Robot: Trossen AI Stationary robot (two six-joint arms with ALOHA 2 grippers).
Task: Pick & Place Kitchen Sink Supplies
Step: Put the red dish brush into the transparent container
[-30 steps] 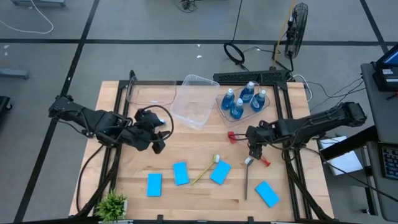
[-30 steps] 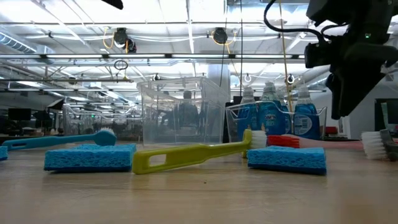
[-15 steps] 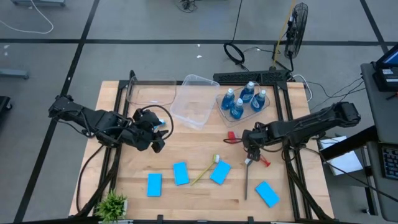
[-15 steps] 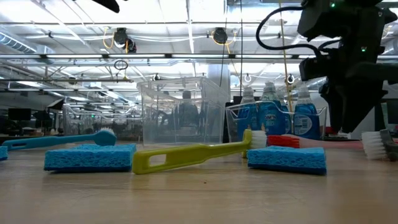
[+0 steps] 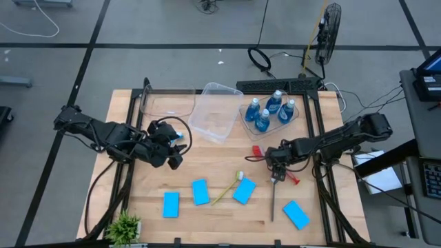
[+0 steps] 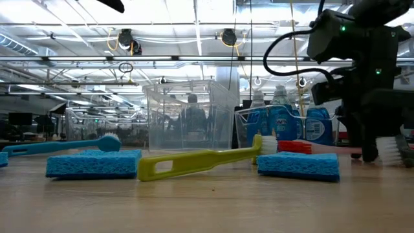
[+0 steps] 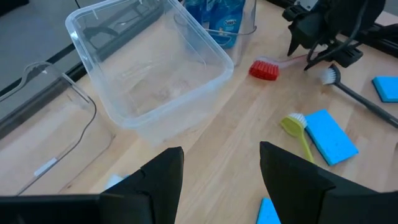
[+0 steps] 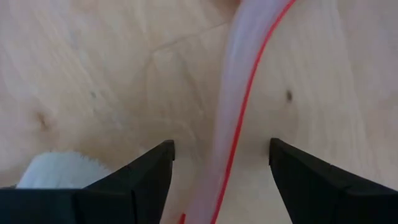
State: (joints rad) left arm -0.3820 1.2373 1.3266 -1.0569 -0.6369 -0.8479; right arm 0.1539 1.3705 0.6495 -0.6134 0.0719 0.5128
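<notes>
While open, right hand (image 8: 221,165) straddling red brush (image 8: 239,106)

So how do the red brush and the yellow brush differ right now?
The red brush lies between the right gripper's open fingers; the yellow brush lies untouched. The red handle looks translucent, the yellow opaque. The yellow lies among sponges, the red nearer the bottles. Both lie on the table.

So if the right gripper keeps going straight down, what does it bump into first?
Most likely the red brush's pale handle. The right gripper points down at the table with its fingers open on either side of that handle. The grey brush's white bristles sit just off to one side.
</notes>
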